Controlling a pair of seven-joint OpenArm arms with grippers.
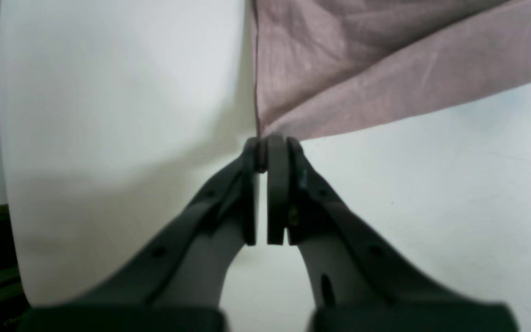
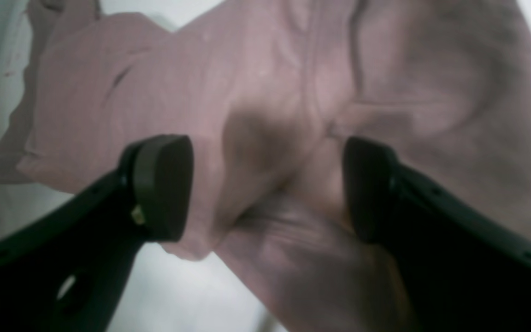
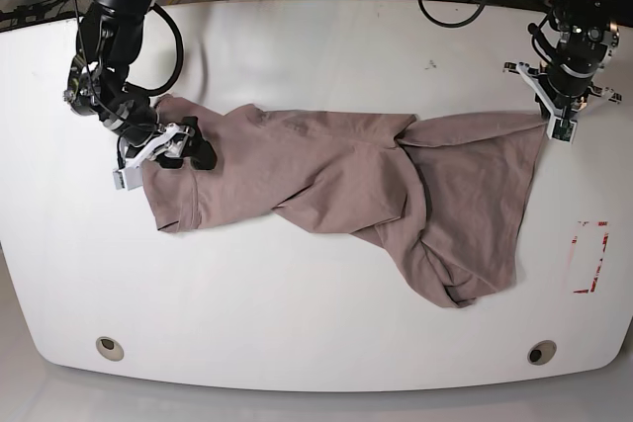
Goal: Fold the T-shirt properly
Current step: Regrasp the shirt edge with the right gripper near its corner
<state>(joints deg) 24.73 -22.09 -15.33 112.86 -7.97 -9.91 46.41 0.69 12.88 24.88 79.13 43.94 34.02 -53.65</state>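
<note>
White table (image 3: pixel 297 323) — T-shirt (image 3: pixel 336 180) corner in clenched left pincer (image 1: pixel 265 150), cloth (crumpled) beneath spread, released right pincer (image 2: pixel 265 184).

We see two black arms with glossy rounded housings and looped black cables. Left claw (image 1: pixel 265 152): dark grey fingers, flat pads, small screw holes along the shanks. Right claw (image 2: pixel 265 189): black fingers, rounded pads (image 2: pixel 162 184), white bracket at wrist.
</note>
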